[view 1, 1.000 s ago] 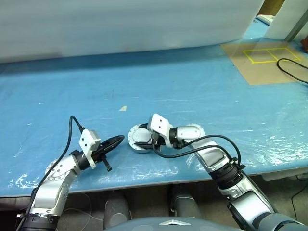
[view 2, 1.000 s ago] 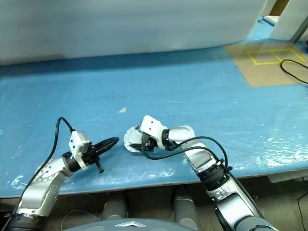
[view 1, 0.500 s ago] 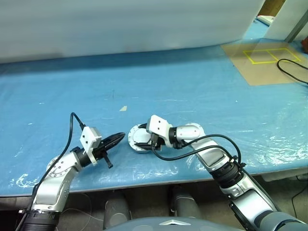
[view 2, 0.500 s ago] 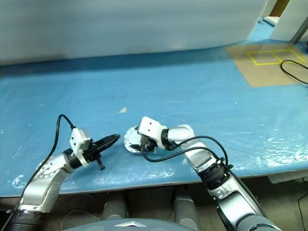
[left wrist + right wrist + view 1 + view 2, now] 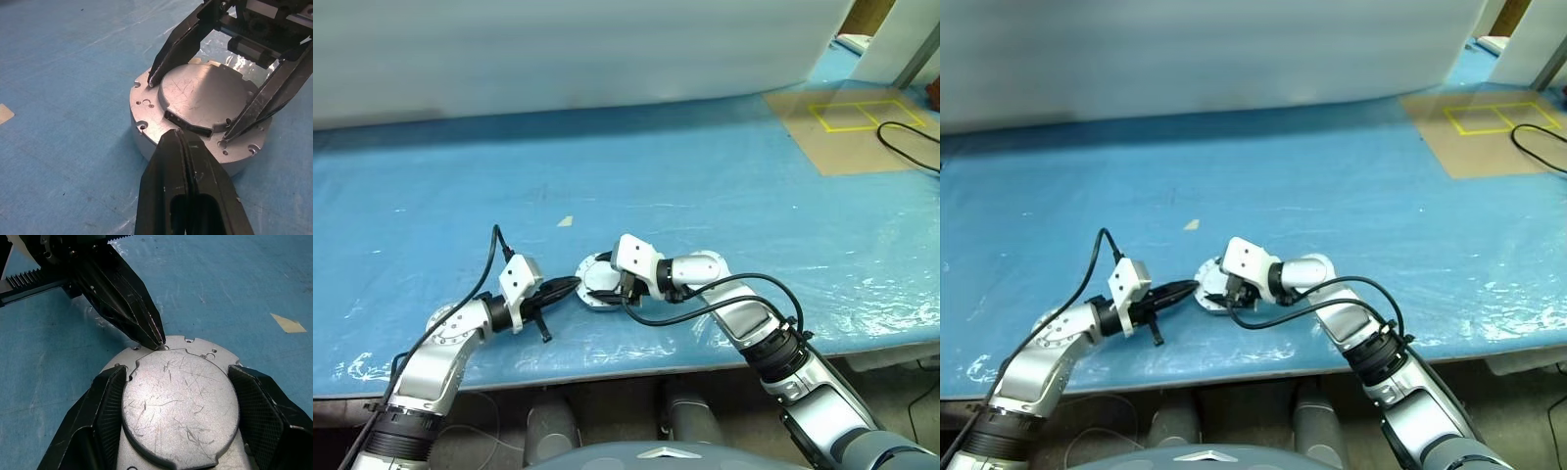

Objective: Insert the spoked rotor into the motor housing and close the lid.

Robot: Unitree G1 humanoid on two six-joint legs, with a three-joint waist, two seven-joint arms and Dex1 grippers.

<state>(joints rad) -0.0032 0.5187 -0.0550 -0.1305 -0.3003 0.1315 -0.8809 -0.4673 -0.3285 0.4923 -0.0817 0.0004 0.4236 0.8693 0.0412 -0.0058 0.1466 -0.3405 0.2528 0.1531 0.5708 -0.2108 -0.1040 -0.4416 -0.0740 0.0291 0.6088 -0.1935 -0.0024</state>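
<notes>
- Right gripper (image 5: 176,396) — black ridged fingers spread, straddling the squat silver-grey motor housing (image 5: 146,129) at its rim.
- Left gripper (image 5: 182,147), fingers pressed together, tip at the housing's near rim, level.
- Scratched pale-grey round lid (image 5: 178,406) lies flat, closed — near the blue-sheeted table's (image 5: 705,176) front edge.

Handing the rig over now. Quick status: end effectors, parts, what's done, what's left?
Left end effector: shut, empty, tips at the rim of the motor housing.
Right end effector: part-open, fingers closed against the lid on both sides.
Housing sits on the blue table near the front edge, lid lying flat on top, plain scratched face up.
Spoked rotor: presumably inside, hidden under the lid.
Done: lid looks down.
Left: confirm the lid is fully seated, then back both arms off.
</notes>
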